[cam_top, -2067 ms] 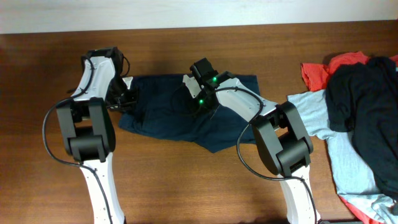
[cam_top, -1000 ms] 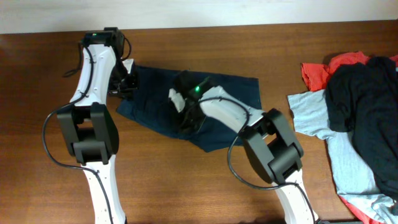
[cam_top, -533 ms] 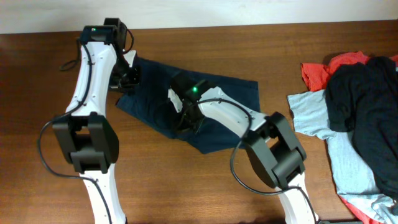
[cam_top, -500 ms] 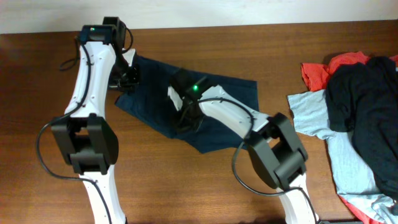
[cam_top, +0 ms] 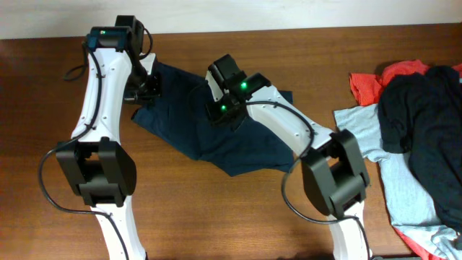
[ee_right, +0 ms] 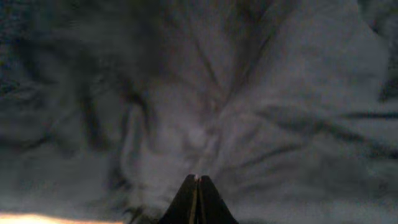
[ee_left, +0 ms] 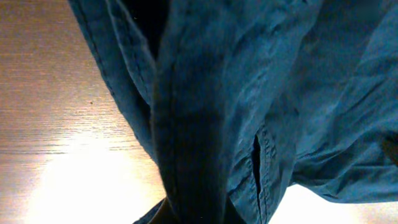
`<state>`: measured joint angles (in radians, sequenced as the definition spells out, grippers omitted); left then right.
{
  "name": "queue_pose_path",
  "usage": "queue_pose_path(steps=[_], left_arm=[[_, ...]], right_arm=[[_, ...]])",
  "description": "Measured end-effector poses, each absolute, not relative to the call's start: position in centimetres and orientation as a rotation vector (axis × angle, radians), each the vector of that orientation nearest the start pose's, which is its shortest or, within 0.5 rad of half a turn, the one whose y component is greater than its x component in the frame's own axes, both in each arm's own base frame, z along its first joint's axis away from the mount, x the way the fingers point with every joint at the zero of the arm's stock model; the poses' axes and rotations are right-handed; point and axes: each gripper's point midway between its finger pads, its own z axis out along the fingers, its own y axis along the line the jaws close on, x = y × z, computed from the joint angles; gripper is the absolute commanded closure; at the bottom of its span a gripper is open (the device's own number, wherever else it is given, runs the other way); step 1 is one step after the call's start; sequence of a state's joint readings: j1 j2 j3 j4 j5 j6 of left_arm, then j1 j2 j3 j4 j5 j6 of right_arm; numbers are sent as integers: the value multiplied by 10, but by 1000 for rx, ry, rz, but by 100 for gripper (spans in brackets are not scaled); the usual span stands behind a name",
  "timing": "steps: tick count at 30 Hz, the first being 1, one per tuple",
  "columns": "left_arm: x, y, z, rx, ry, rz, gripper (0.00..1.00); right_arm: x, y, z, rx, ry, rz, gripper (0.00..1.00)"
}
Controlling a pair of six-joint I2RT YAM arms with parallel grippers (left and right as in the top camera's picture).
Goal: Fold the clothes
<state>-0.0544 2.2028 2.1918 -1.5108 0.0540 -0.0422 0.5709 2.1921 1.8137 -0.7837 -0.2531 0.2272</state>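
The dark navy shorts lie rumpled on the brown table, between the 2 arms and well apart from the pile at the right edge: a light blue T-shirt, a red garment and a black one. The left gripper pinches a thick fold at the shorts' left edge, its jaws closed on the cloth. The right gripper sits at the shorts' middle, its 2 fingertips pressed together above the fabric.
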Motion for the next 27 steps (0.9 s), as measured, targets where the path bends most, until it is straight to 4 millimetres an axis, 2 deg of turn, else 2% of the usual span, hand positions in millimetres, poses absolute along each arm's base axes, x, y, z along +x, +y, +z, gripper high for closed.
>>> queue_pose_path(steps=[4, 10, 15, 19, 23, 27], left_arm=[[432, -34, 138, 26, 3095, -85, 100], [432, -35, 138, 30, 3096, -84, 100], [430, -36, 142, 32, 3093, -84, 100], [428, -36, 153, 36, 3070, -86, 100], [426, -37, 164, 38, 3044, -87, 100], [426, -37, 166, 40, 3042, -89, 100]], right_arm=[[416, 325, 45, -565, 2775, 596, 96], [407, 329, 5, -576, 2853, 635, 96], [408, 331, 7, -579, 2846, 652, 96], [412, 330, 16, -568, 2847, 653, 96], [437, 324, 45, -524, 2782, 666, 96], [469, 301, 77, -438, 2701, 669, 95]])
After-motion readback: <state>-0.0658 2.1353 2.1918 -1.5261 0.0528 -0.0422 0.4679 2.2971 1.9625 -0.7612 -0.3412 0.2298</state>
